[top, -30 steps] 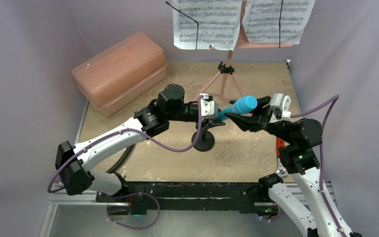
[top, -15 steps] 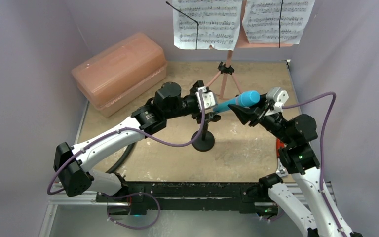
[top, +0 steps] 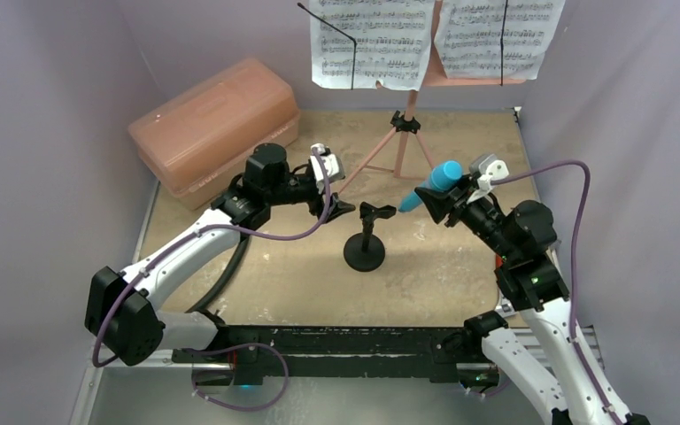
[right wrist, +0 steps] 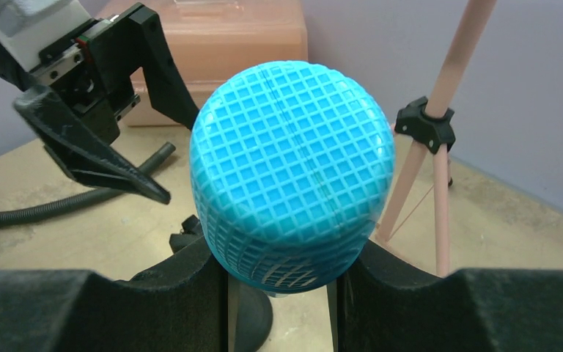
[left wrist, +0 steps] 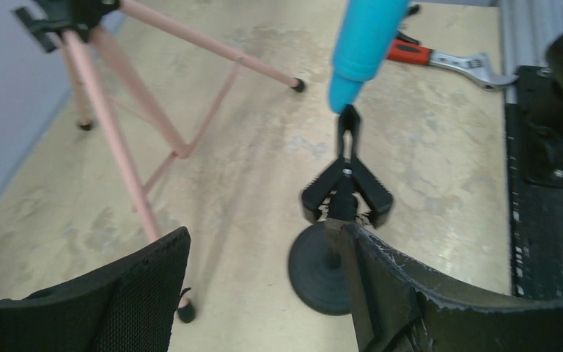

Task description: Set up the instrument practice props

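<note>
The cyan microphone (top: 434,181) is clamped by its head (right wrist: 293,183) in my right gripper (top: 441,202), tilted, its thin end pointing down-left. That end (left wrist: 346,92) hangs just above and to the right of the clip of the black mic stand (top: 365,252), apart from it. The mic stand (left wrist: 344,198) stands upright on its round base. My left gripper (top: 336,202) is open and empty, left of the stand, jaws wide in the left wrist view (left wrist: 264,242). The pink music stand (top: 403,142) stands at the back with two sheet-music pages (top: 372,40) on it.
A translucent pink case (top: 217,128) sits at the back left. A black hose (top: 230,266) runs under the left arm. A red-handled wrench (left wrist: 447,62) lies near the table's right edge. The music stand's tripod legs (left wrist: 117,125) spread just behind the mic stand.
My left gripper opened, let go of the microphone's thin end and drew back to the left. My right gripper tilted and carried the microphone slightly back and right.
</note>
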